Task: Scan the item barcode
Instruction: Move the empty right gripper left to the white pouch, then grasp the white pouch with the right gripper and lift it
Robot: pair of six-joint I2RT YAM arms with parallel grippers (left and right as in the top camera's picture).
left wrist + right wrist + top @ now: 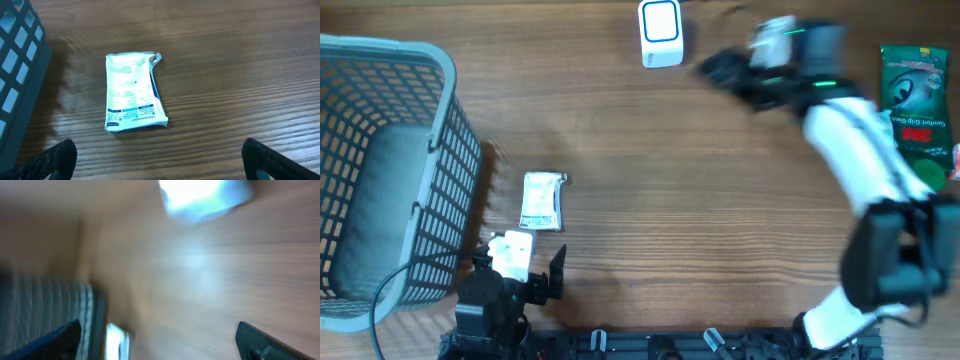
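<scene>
The white sachet (131, 92) with blue print lies flat on the wooden desk (700, 220), in the lower left of the overhead frame and in the centre of the left wrist view. It has one crumpled corner at its top and a line of print along its lower edge. No barcode can be made out at this size. Nothing touches it. Just below it in the overhead frame hangs the left pincer (165, 162), fingers spread wide with nothing between them, the sachet lying ahead of the gap. The grey plastic basket (440, 150) stands just to its left. At the top centre, well apart from the sachet, sits the white scanner (661, 33) with its blue-edged face. The right pincer (160, 342) is blurred near it, its fingers also wide apart and holding nothing. A green packet (915, 95) lies at the far right edge. The pickup looks not yet begun. To do it well, the left pincer should come down squarely over the sachet, straddle its narrower width and press close to the desk, since so thin a thing slips from a shallow pinch. Grip near one edge so the printed face stays uncovered for the scanner, and keep clear of the basket wall.
</scene>
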